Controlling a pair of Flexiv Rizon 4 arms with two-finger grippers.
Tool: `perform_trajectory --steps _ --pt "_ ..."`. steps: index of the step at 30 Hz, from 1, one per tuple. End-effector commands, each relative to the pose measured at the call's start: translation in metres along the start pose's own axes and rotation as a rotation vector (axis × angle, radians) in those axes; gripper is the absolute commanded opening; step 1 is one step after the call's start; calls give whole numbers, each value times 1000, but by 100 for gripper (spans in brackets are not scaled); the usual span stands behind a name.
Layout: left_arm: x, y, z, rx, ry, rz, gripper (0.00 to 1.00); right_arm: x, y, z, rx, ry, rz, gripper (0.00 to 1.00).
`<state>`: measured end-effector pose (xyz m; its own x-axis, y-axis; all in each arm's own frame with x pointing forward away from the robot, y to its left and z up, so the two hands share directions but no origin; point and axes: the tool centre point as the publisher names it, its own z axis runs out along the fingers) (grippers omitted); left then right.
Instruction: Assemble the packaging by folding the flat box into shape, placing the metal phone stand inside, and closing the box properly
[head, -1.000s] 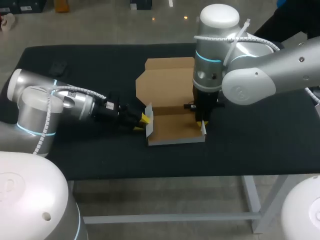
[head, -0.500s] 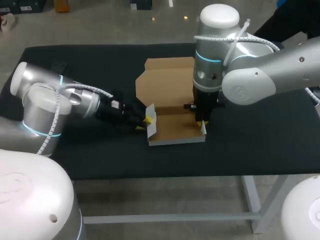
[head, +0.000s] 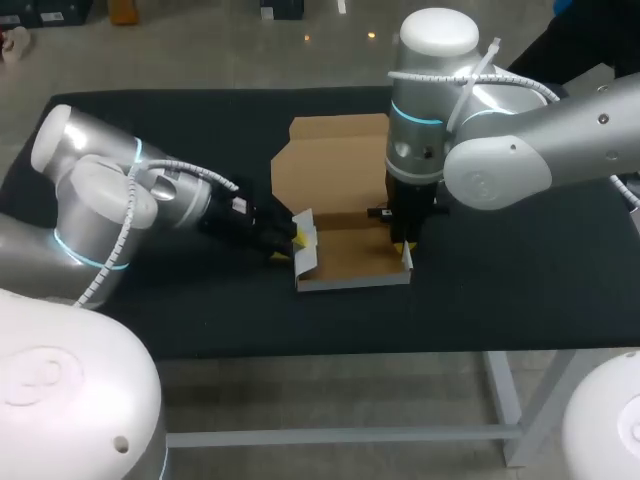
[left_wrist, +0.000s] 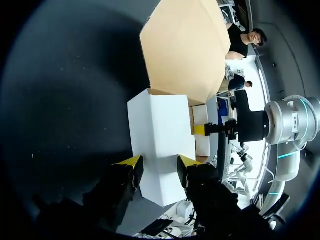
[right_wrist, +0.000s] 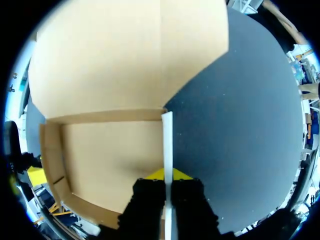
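Box (head: 345, 252): lay half-folded on the desk (head: 520, 285), lid flat.
Right tool (right_wrist: 168, 175): pinched its right wall.
Left tool (left_wrist: 159, 164): stood wide at its left wall.

Robot lab, twin arms (head: 500, 160), black table (head: 520, 290)

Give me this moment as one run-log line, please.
box: partly folded, lid open | left tool: open, against left flap | right tool: shut on right flap

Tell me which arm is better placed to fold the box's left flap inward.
Left: the left tool, open, sits at the white left flap, while the right tool is shut on the right wall.
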<state>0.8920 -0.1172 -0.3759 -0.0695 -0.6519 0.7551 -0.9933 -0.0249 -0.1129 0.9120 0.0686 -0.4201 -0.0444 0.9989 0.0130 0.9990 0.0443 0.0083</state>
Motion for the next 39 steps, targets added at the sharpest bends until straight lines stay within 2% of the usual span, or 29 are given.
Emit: perform_trajectory --steps 1,28,39 --pt "5 -2 3 -2 -66 -2 49 2 1 0 4 -2 0 0" --pt "2 3 15 -7 -398 24 43 2 1 0 4 -2 0 0" --pt "-3 4 18 -1 -520 21 34 2 1 0 4 -2 0 0"
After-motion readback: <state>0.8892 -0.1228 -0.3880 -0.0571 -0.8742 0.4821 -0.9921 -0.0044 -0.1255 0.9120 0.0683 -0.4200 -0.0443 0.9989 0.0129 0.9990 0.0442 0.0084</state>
